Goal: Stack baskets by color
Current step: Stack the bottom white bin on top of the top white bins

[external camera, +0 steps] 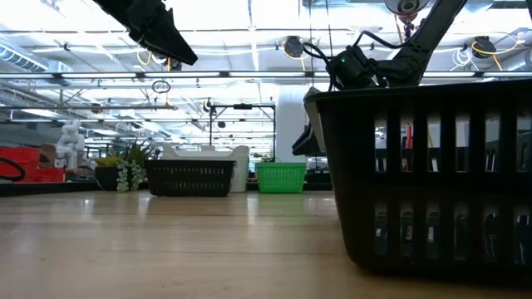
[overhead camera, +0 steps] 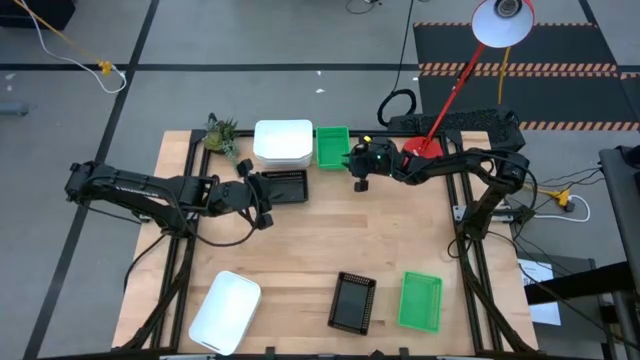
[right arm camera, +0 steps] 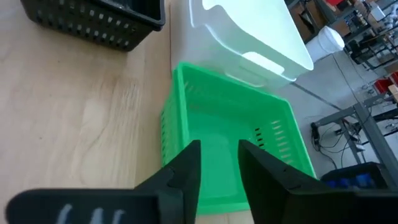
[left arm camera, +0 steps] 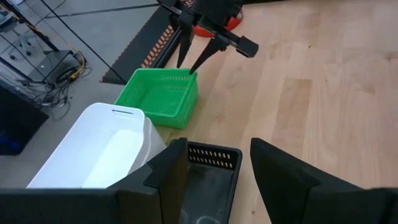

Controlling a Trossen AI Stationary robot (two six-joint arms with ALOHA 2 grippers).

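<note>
At the desk's far edge your right tool (right arm camera: pixel 217 165) hangs over the green basket (right arm camera: pixel 230 143), fingers parted and seemingly not gripping. The right wrist view shows the white baskets (right arm camera: pixel 249 37) touching it behind. Your left tool (left arm camera: pixel 214 168) stands open above a black basket (left arm camera: pixel 208 180). Only the high view shows the near white (overhead camera: pixel 226 312), black (overhead camera: pixel 353 301) and green (overhead camera: pixel 420 301) baskets together.

wooden table (overhead camera: pixel 300 260) | far edge: plant sprig (overhead camera: pixel 221 133), white baskets (overhead camera: pixel 283 142), green basket (overhead camera: pixel 332 146), black basket (overhead camera: pixel 283 185), lamp base (overhead camera: pixel 421 147) | near edge: white basket (overhead camera: pixel 226 311), black basket (overhead camera: pixel 353 301), green basket (overhead camera: pixel 420 300)
</note>
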